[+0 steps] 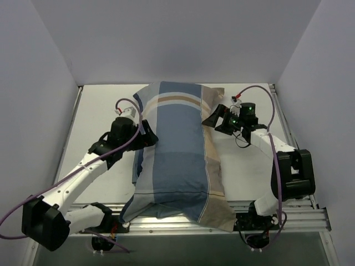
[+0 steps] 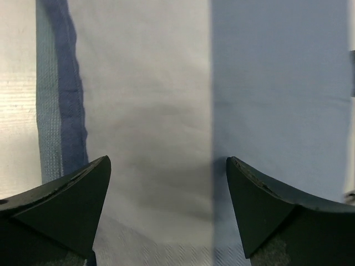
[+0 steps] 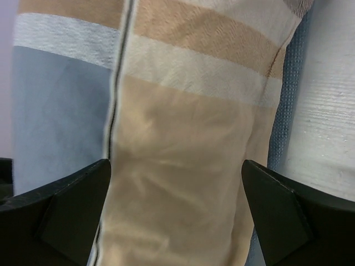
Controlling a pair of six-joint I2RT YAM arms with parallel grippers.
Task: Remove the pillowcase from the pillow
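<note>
The floppy end of the pillowcase (image 1: 177,155) lay at the bottom of the frame, over the near edge of the table (image 1: 244,177). The rest ran up the middle, puffy, with the pillow hidden inside. A pinch that went too deep could grab the pillow too, and both might slide off that edge. The left gripper (image 2: 167,159) stood wide open over the cover's left side, holding nothing. The right gripper (image 3: 176,161) gaped just as wide at the tan block, empty too.
</note>
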